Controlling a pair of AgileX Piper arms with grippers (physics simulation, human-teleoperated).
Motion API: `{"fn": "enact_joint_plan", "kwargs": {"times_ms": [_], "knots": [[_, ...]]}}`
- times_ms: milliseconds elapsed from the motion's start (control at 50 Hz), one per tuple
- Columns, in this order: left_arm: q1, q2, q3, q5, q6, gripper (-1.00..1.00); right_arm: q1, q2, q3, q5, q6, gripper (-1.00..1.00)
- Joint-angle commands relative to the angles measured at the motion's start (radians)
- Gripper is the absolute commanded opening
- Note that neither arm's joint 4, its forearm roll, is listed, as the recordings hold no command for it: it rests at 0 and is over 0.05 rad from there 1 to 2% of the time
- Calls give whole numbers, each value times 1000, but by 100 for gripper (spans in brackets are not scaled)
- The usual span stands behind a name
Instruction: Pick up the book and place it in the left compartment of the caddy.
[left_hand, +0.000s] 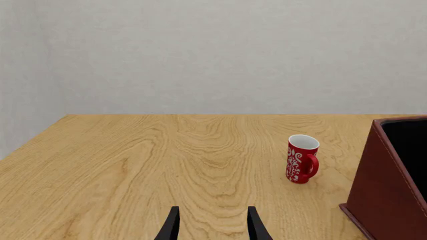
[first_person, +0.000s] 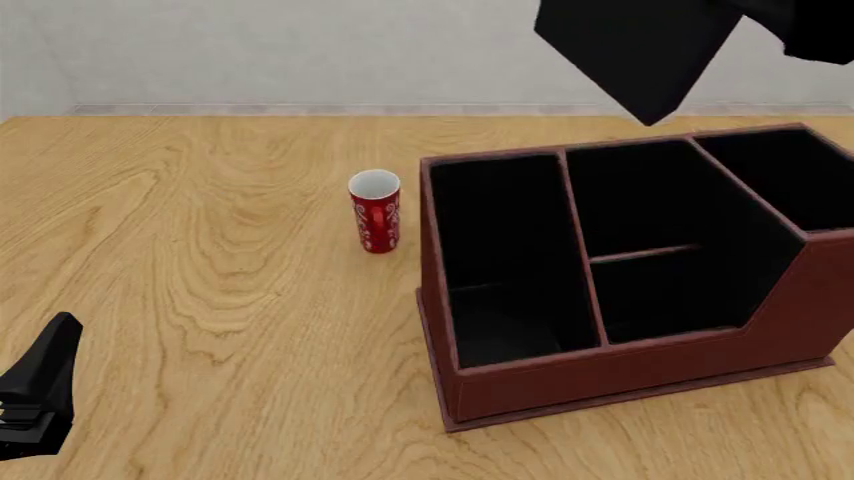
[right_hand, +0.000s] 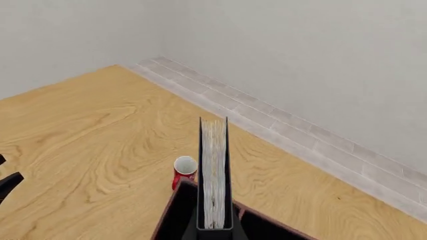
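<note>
Now the right claw (right_hand: 213, 227) pinches the book (right_hand: 213, 170) high above the caddy (first_person: 601, 380) — move it left over the left slot (first_person: 501, 250), stand it straight — then lower slowly.

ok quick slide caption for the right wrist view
Right gripper holds the book page-edges up above the caddy, red mug beyond.

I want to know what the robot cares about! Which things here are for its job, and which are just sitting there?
For the job:
- book, held up in the air by the right gripper
- caddy
- left compartment of it, with nothing in it yet

Just sitting there:
- red mug, standing left of the caddy
- left gripper, open, holding nothing
</note>
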Motion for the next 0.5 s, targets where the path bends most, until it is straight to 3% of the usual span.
{"fn": "enact_joint_plan", "kwargs": {"times_ms": [20,500], "knots": [[0,0,0,0,0,100,-57,-27,9,37,18,-100],[0,0,0,0,0,100,-68,-96,82,87,27,-100]]}}
